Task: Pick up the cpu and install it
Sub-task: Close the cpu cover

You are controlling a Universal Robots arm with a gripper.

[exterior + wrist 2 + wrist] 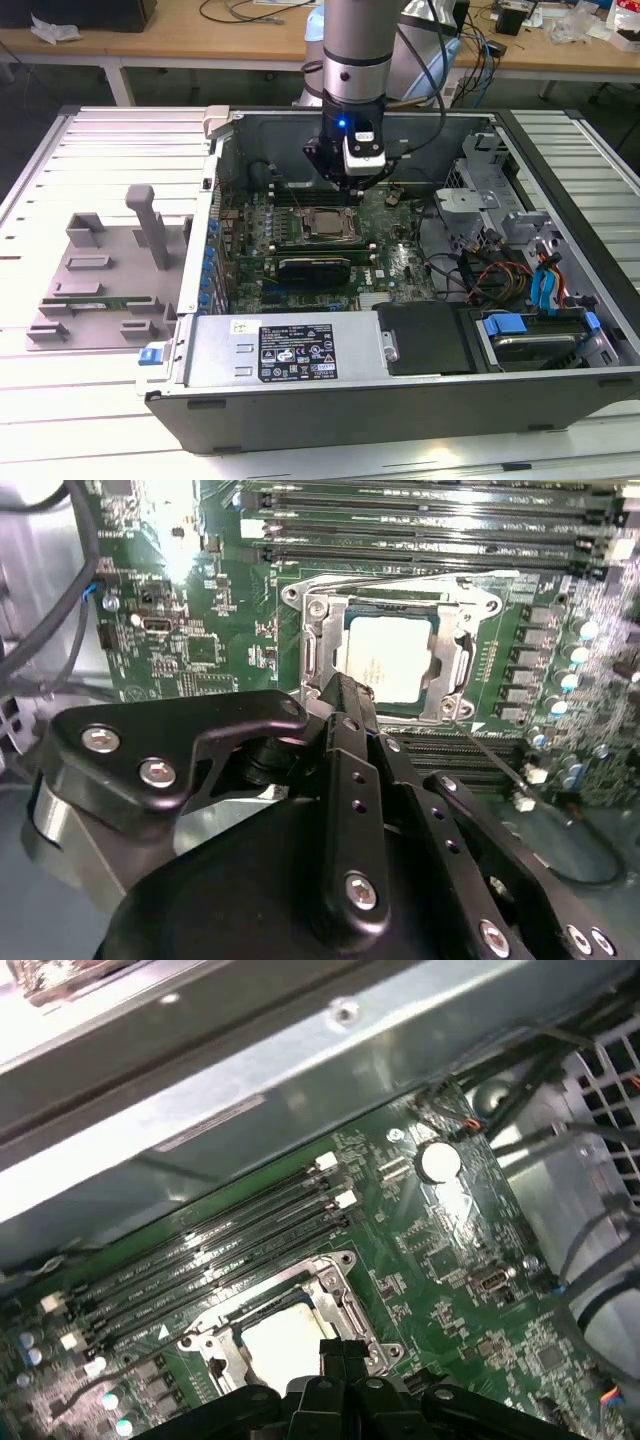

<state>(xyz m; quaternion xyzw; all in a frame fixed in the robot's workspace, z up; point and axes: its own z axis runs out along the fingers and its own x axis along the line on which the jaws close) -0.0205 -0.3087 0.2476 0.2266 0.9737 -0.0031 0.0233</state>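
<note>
The black metal tool (pixel 340 685) is hanging just over the near edge of the socket, and its two tips are looking closed on each other in the first wrist view (pixel 340 1348), with nothing between them. In the exterior view it (pixel 346 183) is standing low inside the open grey metal computer case (pixel 215 150).

The small flat square cpu with the shiny silver top (pixel 392 660) is lying flat inside the silver metal socket frame (pixel 312 660) on the green motherboard (pixel 200 650), apart from the tool. It appears seated, but I cannot tell if the frame is clamped on it.

As a judgement, the danger is contact. If the closed tips are going down, they could be scratching the silver top or pushing the chip crooked, and that could be bending the contacts under it. A thin wire lever (pixel 490 758) is standing out from one corner of the frame and could be catching a tip.

The first wrist view is giving the long black memory slots (pixel 220 1250) and a round silver battery (pixel 438 1160) beyond the socket. The exterior view is adding the cpu (pixel 325 222) as a whole in the case, and a grey plastic tray (pixel 90 250) on the white slatted table (pixel 60 400), on the exterior view's left
</note>
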